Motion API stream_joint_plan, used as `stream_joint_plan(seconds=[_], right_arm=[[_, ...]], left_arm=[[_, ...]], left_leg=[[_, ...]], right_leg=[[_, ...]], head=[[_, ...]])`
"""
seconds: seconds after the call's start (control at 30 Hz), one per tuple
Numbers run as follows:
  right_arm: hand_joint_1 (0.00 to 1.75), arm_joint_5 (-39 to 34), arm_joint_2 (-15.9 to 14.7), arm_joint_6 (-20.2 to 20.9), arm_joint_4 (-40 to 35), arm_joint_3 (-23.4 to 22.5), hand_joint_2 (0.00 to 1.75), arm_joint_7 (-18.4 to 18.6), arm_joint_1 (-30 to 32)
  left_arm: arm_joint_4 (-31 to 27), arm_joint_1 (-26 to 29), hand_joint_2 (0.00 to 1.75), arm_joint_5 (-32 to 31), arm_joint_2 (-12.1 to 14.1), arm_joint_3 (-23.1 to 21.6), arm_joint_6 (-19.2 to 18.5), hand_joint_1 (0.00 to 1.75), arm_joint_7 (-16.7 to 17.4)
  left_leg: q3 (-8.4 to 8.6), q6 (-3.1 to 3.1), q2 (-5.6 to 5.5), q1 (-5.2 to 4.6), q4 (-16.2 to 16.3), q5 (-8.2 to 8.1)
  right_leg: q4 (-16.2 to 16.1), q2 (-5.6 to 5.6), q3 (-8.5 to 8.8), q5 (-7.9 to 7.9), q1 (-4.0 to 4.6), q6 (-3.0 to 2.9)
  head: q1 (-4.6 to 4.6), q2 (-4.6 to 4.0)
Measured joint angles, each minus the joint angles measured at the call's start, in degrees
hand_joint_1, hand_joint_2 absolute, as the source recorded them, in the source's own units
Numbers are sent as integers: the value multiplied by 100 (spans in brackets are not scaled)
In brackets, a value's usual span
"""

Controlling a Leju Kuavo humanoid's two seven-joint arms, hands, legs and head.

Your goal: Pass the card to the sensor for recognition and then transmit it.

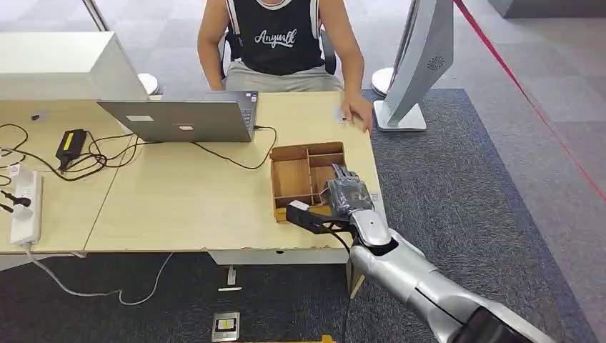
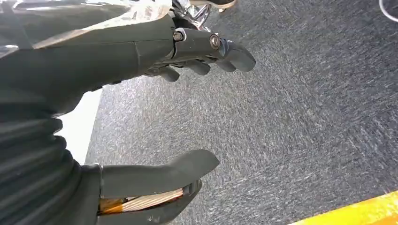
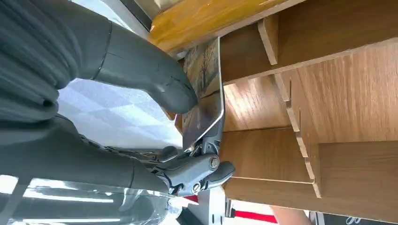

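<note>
One card (image 3: 202,96) pinched in right hand (image 3: 178,136) over one wooden tray (image 1: 289,179); left hand (image 2: 155,108) spread, empty.

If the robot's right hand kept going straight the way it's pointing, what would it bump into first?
Probably the wooden tray: the right hand, pinching the card, already hovers over its compartments, pointing toward the far dividers. Depth is unclear.

Laptop (image 1: 187,118), power strip (image 1: 23,206) on desk (image 1: 179,200); person (image 1: 279,43) seated behind.

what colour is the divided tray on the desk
Light brown wood, plain grain. The tray shows best in the right wrist view, where the right hand holds a card.
</note>
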Motion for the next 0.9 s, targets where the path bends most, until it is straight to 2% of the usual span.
stream_joint_plan(seconds=[0.63,0.9], right_arm=[[175,0,15,-35,0,4,175,-15,-1],[175,190,-20,-411,-256,-18,175,118,-57]], left_arm=[[0,1,175,0,-9,0,18,0,-22],[0,3,175,0,-13,0,35,0,-52]], left_leg=[[0,0,0,0,0,0],[1,0,0,0,0,0]], right_leg=[[1,0,0,0,0,0],[1,0,0,0,0,0]], head=[[0,0],[0,0]])
